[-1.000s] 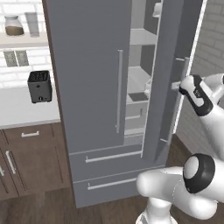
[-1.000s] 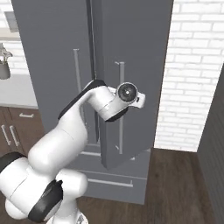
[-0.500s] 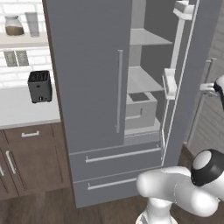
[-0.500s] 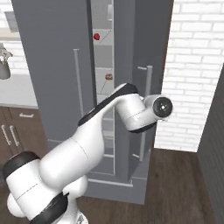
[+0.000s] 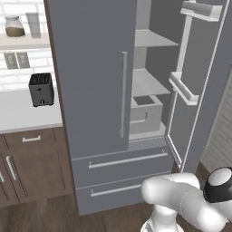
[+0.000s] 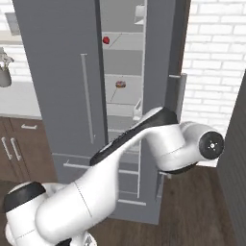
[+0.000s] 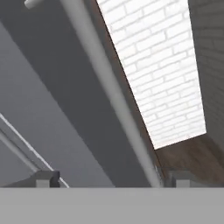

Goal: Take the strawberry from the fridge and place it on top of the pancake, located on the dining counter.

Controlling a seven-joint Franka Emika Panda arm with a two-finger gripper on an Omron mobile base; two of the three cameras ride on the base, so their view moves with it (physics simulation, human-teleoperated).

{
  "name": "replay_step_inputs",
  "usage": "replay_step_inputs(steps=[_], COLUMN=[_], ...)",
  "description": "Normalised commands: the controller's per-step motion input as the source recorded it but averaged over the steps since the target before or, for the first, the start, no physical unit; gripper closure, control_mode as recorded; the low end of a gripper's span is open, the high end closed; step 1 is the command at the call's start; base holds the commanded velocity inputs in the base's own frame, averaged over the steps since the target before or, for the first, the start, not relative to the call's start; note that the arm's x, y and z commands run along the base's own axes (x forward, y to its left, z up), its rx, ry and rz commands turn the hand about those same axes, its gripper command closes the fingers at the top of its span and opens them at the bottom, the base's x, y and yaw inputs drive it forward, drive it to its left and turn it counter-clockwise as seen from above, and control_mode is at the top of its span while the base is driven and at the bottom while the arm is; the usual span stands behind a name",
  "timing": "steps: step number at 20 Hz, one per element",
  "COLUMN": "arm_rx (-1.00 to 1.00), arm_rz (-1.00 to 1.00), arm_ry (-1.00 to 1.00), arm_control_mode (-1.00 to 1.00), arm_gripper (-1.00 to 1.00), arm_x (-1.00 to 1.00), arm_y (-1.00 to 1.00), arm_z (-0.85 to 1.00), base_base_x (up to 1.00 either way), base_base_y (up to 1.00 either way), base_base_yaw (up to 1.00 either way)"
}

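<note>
Door-opening is all but done: the gripper [image 7: 106,179] is seen spread wide around the fridge [image 5: 90,81] door's bar handle [image 7: 109,94], gripping nothing. The strawberry [image 6: 106,40] is placed on an upper shelf, well away from the fingers; a reach inside is called for next.

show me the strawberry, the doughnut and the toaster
tiny bright-red strawberry [image 6: 106,40], right base view, middle of the fruit
brownish-pink ring doughnut [image 6: 120,85], right base view, its top
dark grey toaster [image 5: 41,89], left base view, front face
</note>
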Motion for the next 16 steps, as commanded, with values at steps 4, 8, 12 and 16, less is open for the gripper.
replay_step_inputs(steps=[4, 8, 12, 16], arm_rx=[-0.60, -0.85, -0.78, -0.65], arm_rz=[-0.04, 0.00, 0.00, 0.00], arm_ry=[0.00, 0.19, 0.58, 0.63], arm_control_mode=[-1.00, -1.00, -1.00, -1.00], arm_gripper=[-1.00, -1.00, -1.00, -1.00], arm_x=[-0.38, 0.25, 0.77, 1.00], arm_y=[1.00, 1.00, 1.00, 0.84], arm_z=[0.21, 0.01, -0.15, -0.05], base_base_x=[0.00, 0.00, 0.00, 0.00], base_base_y=[0.00, 0.00, 0.00, 0.00], base_base_yaw=[0.00, 0.00, 0.00, 0.00])
